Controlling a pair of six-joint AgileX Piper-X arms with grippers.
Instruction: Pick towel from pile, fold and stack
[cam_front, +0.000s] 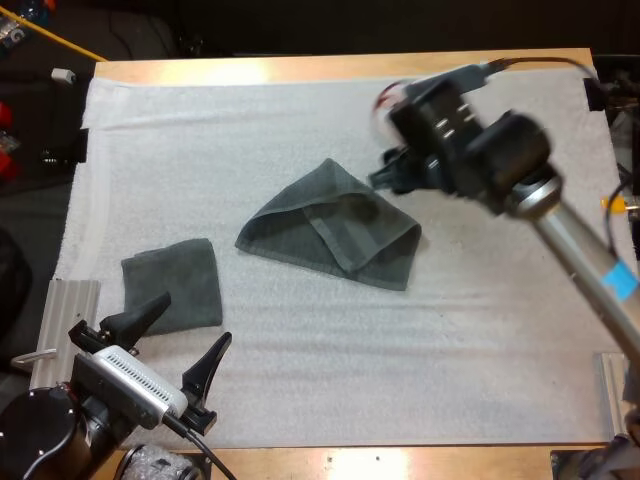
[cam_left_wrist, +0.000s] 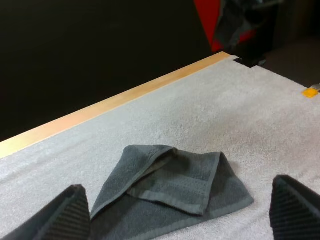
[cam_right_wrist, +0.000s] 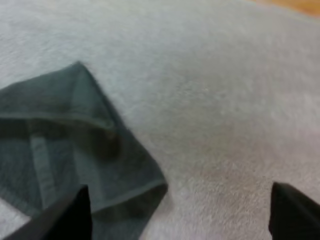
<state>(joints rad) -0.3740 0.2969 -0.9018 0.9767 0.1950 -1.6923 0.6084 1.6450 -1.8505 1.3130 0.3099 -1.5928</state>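
A wooden bench (cam_front: 330, 66) is covered almost wholly by a white mat (cam_front: 400, 360), and strips of bare wood are left showing along the far and near sides. Two dark grey-green towels are laid on the mat, well apart. A crumpled towel (cam_front: 335, 232) is spread near the middle, and a folded towel (cam_front: 175, 285) is set flat towards the near left corner.

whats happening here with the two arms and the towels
Two robot arms are working on dark grey-green towels on a white mat. The right gripper hovers open at the far right corner of the loosely folded towel in the middle of the mat. The left gripper, also open, is at the near left, just beside a small folded towel. Neither gripper holds anything.
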